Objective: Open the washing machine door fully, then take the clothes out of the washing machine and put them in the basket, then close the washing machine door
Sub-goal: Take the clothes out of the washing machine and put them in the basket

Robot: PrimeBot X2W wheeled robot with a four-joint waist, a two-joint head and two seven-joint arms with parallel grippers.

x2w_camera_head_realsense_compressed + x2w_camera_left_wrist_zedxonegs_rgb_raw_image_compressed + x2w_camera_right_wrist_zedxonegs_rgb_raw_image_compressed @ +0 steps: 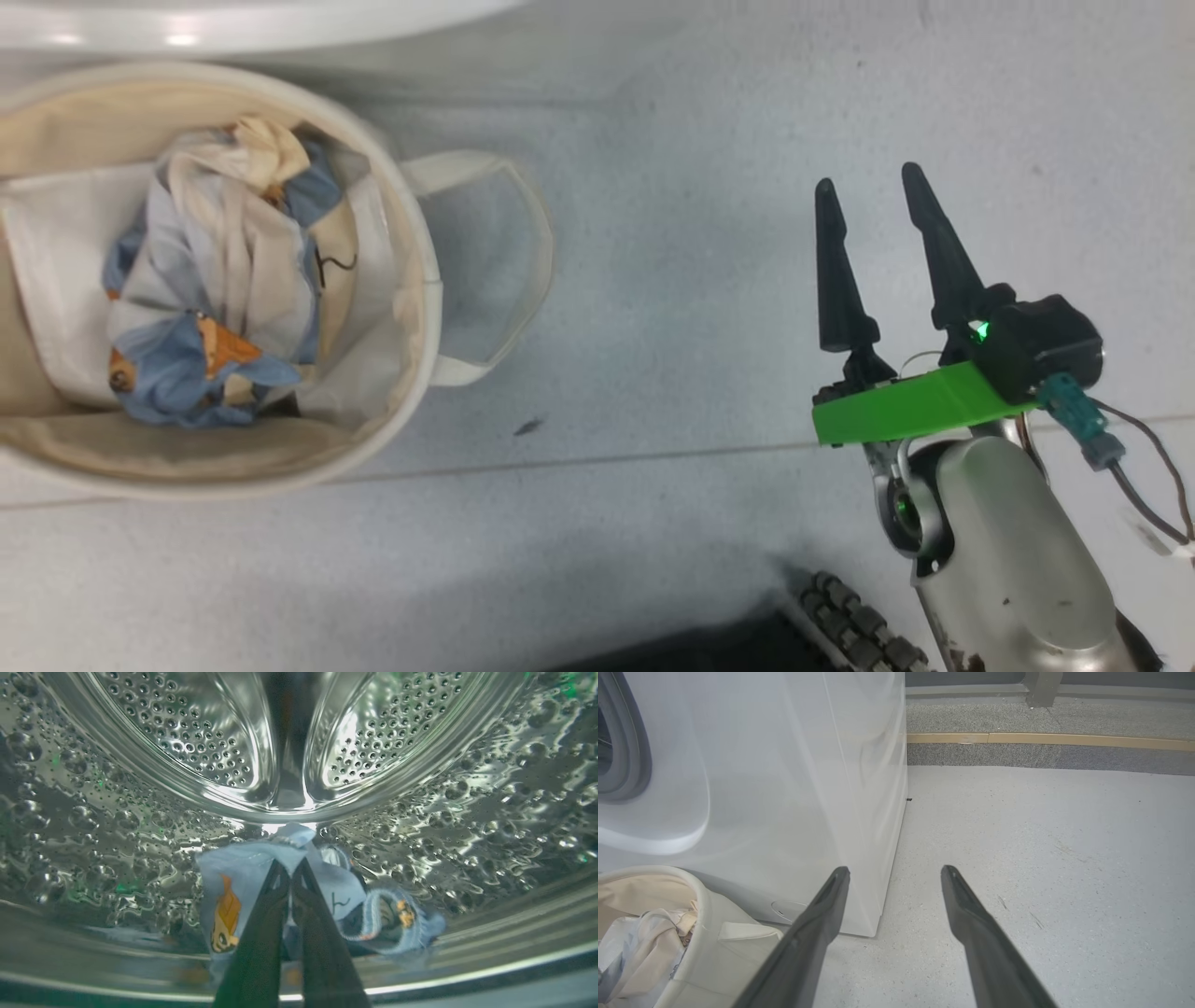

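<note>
Inside the perforated steel drum (140, 826) of the washing machine (784, 765), my left gripper (290, 862) is shut on a blue cloth with orange motifs (233, 872), pinched at the fingertips; the rest of that cloth lies on the drum floor. The round cream basket (422, 271) stands on the floor by the machine's white front (233, 23) and holds crumpled blue and cream clothes (215, 280). My right gripper (868, 179) hangs open over bare floor to the right of the basket, with nothing between its fingers (822, 914). The washing machine door is out of view.
The basket's loop handle (523, 252) sticks out toward my right gripper. The machine's grey gasket (621, 765) shows at the left edge. A raised grey kerb with a tan strip (1041, 739) runs along the far floor. My base's wheel (850, 625) is at the bottom.
</note>
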